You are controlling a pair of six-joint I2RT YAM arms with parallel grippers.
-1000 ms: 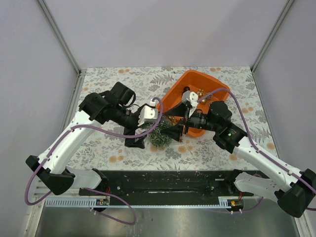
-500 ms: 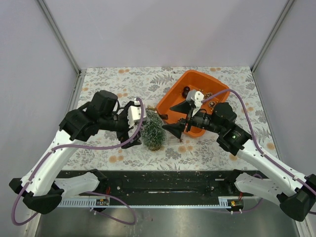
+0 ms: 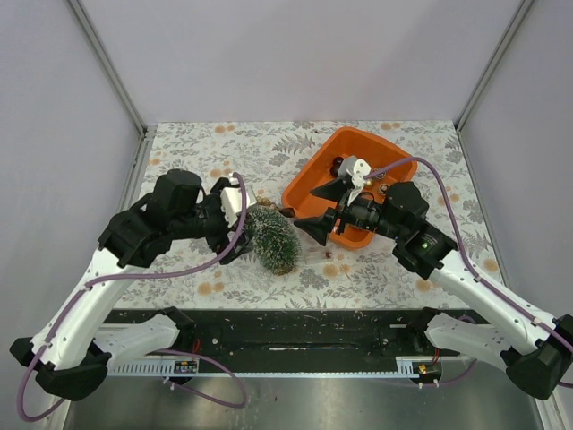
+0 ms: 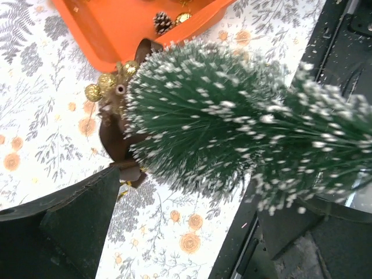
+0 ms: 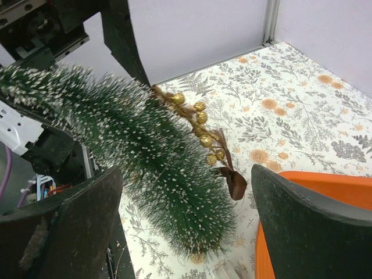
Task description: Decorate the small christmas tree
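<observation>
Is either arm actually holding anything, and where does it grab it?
The left gripper is open beside the small christmas tree, not gripping it. The right gripper is open, holding nothing.

I am scanning all three views and am reading no text, label, brand or number anywhere. The worktop (image 3: 215,143) is showing only printed flowers.

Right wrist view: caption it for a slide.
Tilted small christmas tree with gold bead garland, seen between the right fingers.
</observation>
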